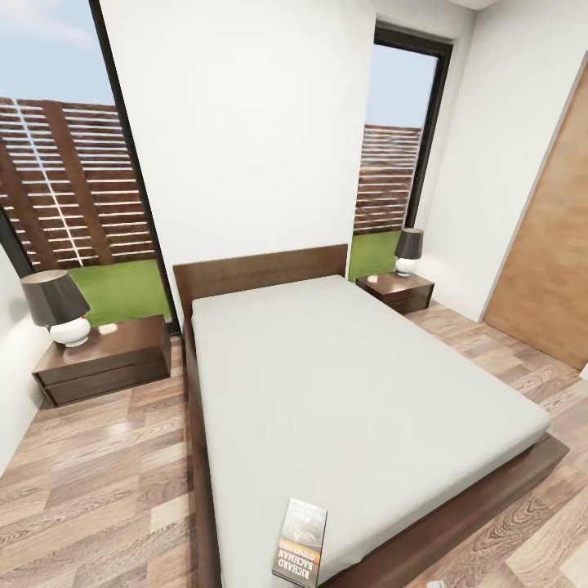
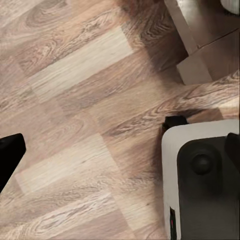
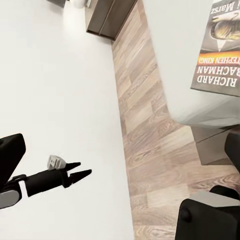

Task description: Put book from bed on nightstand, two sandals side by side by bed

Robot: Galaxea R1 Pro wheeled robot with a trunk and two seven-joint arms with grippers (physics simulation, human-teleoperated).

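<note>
The left gripper (image 2: 127,145) is held spread and empty over the floor (image 2: 75,75). The right gripper (image 3: 127,145), likewise spread, is poised near the book (image 3: 216,45), which lies at the foot edge of the bed (image 1: 359,384), probably ready for pickup. A nightstand (image 1: 106,363) waits beside the headboard.

Book (image 1: 300,542) at mattress foot, lower cover text upside down but readable in head view; cropped by frame edge in right wrist view. Bed (image 1: 490,490) frame cut off at near corner. Door (image 1: 549,278) clipped at right edge.
</note>
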